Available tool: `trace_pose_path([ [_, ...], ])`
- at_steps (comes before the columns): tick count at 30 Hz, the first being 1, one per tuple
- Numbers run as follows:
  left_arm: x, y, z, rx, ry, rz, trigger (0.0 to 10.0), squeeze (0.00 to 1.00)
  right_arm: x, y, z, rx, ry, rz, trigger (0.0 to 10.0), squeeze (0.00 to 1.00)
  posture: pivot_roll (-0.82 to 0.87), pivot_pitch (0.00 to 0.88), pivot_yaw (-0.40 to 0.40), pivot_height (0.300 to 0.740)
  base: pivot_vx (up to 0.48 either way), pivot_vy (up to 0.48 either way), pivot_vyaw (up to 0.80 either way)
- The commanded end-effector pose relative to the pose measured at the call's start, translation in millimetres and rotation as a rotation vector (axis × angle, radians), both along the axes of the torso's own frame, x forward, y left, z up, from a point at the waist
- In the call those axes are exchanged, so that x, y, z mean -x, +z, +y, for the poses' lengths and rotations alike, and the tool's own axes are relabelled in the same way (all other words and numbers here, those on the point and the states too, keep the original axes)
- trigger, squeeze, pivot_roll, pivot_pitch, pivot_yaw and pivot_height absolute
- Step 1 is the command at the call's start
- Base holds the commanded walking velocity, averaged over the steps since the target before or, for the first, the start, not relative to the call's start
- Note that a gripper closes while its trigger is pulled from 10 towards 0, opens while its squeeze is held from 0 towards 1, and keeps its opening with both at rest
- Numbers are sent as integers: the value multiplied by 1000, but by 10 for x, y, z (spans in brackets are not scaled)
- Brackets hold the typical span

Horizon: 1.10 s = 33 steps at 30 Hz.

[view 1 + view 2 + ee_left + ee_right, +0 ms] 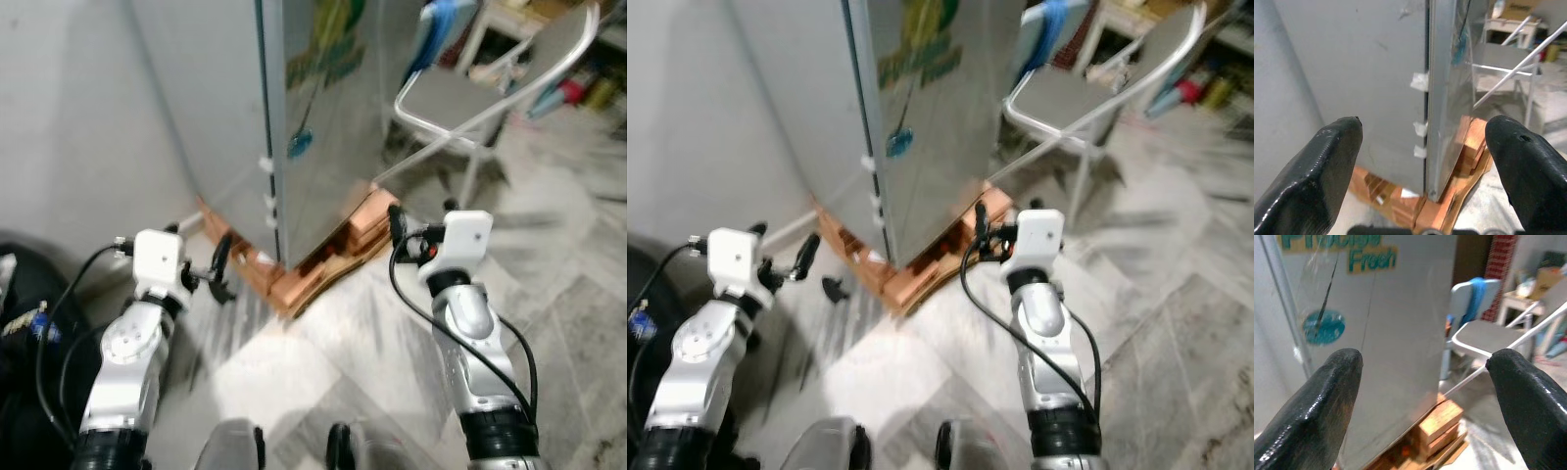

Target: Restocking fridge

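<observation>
Floor: pale grey marble-look tile floor (411, 333) with darker veins; the head views are a little blurred.
Wall: plain light grey wall (69, 117) to the left of the fridge.
Fridge: tall silver-grey metal fridge (225, 108) stands upright ahead, its long axis vertical; one vertical front corner points toward the robot, between the two arms. The door is closed.
Fridge door: shiny face turned to the right side, with green and yellow lettering and a round teal sticker (1322, 326).
Fridge edge: small white tape pieces (1420, 81) sit along the seam by the corner.
Base: the fridge rests on orange-brown wooden blocks (323, 264) lying on the floor.
Chair: grey folding chair with white metal frame (470, 93) stands right of the fridge, near it; a blue cloth (1477, 296) hangs behind.
Left gripper: left gripper (221, 269) is raised, near the fridge's left side, fingers spread apart, holding nothing.
Right gripper: right gripper (980, 235) is raised well above the wooden base on the door side, fingers wide apart, holding nothing.
</observation>
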<state>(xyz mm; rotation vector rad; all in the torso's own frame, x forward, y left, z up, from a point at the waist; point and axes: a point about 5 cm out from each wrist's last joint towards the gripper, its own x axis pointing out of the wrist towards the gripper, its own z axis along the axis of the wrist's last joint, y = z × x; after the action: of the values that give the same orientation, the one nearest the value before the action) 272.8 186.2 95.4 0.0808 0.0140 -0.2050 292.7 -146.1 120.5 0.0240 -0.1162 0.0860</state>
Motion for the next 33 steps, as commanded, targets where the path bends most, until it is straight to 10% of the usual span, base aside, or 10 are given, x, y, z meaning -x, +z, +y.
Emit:
trace_pose_path([
  [1,10,2,69,-12,20,-1,10000,0,1,31,58,-7,19,-13,10000,0,51,136,-35,740,382,0,-800],
  [33,-20,27,84,-23,34,-14,10000,0,-3,-11,105,6,52,10,10000,0,59,156,-52,740,150,0,-532],
])
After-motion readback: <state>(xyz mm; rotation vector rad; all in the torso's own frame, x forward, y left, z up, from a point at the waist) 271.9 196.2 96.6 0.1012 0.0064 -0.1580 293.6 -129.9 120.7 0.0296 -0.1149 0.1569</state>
